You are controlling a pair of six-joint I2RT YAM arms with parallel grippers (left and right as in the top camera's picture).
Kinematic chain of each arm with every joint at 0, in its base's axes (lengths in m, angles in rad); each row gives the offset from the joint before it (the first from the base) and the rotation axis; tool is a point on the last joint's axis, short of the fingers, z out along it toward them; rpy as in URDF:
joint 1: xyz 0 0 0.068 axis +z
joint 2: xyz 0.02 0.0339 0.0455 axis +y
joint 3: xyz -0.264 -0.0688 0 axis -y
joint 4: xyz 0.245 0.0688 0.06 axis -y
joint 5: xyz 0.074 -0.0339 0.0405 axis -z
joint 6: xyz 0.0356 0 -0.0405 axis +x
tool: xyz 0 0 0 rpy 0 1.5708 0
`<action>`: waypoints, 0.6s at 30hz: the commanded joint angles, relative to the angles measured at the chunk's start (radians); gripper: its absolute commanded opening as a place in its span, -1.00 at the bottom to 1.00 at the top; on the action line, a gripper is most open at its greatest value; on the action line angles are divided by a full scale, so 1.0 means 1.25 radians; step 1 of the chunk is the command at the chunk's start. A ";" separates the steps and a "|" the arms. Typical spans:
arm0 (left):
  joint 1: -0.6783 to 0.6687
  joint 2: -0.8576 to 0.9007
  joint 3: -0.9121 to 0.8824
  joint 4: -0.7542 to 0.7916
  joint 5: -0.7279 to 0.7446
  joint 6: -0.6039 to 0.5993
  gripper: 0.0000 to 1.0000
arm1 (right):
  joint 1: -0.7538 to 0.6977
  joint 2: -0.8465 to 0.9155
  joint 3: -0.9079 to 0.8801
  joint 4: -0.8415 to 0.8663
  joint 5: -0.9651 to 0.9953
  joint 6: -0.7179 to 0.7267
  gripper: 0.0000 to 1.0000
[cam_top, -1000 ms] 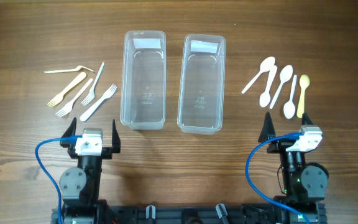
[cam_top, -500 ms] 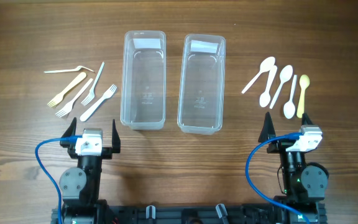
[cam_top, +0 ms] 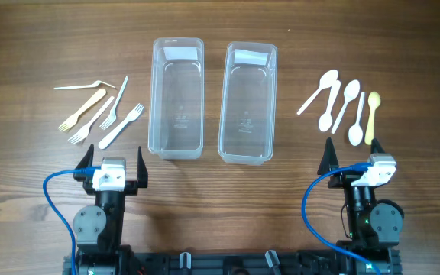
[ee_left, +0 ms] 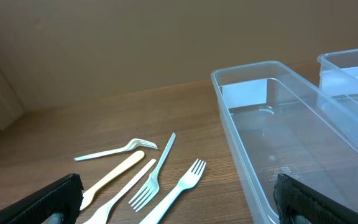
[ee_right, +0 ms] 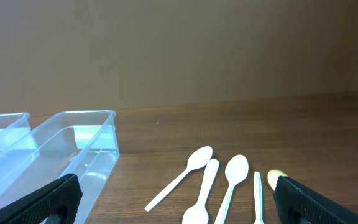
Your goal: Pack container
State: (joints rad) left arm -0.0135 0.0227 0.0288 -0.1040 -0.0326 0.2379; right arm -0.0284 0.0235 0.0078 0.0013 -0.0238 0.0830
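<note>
Left pincer (cam_top: pixel 114 157) and right pincer (cam_top: pixel 353 148) both spread wide, gripping nothing; 5 plastic forks (cam_top: pixel 101 114) just ahead of the left, 5 plastic spoons (cam_top: pixel 347 103) ahead of the right, 2 clear containers (cam_top: pixel 176 43) between; forks lie bunched, so 1 pinch might drag 2.

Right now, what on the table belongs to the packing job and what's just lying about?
For the job:
- left clear container, empty
- right clear container, empty
- five forks, left of the containers
- five spoons, right of them, one yellow

Not for the job:
- blue cables on the arms
- no other loose items visible on the wooden table
</note>
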 commanded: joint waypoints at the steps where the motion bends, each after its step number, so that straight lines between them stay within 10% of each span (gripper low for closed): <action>1: -0.003 0.004 -0.007 0.004 -0.008 -0.007 1.00 | -0.003 0.006 -0.002 0.005 0.013 0.012 0.99; 18: -0.003 0.004 -0.007 0.004 -0.008 -0.007 1.00 | -0.003 0.006 -0.002 0.014 -0.160 0.171 1.00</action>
State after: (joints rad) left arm -0.0139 0.0227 0.0288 -0.1040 -0.0326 0.2379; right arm -0.0284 0.0235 0.0078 0.0040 -0.1085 0.2249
